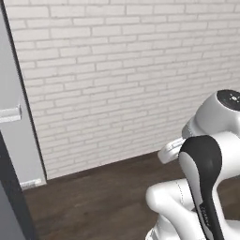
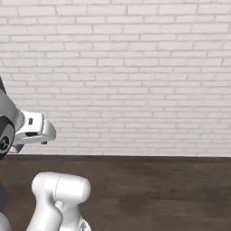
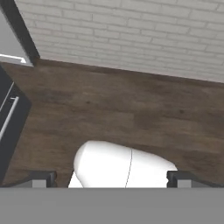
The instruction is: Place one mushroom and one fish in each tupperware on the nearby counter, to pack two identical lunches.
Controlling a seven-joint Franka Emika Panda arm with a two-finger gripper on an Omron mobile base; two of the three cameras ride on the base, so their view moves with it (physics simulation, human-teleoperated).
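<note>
The mushroom, the fish, the tupperware and the counter's worktop are out of view. My gripper point(image 3: 110, 179) is open: in the hand view its two dark fingertips point(image 3: 41, 178) stand far apart at the bottom with nothing between them. It looks down at a dark wooden floor point(image 3: 131, 109) in front of a white brick wall point(image 3: 131, 30). My white hand point(image 2: 34, 128) hangs at mid height in front of that wall.
A dark cabinet front point(image 3: 8, 131) with a thin silver handle point(image 3: 8, 114) stands at the left edge of the hand view. A tall grey panel point(image 1: 14, 117) rises at the left of the left base view. The wall point(image 1: 131, 70) closes off the way ahead.
</note>
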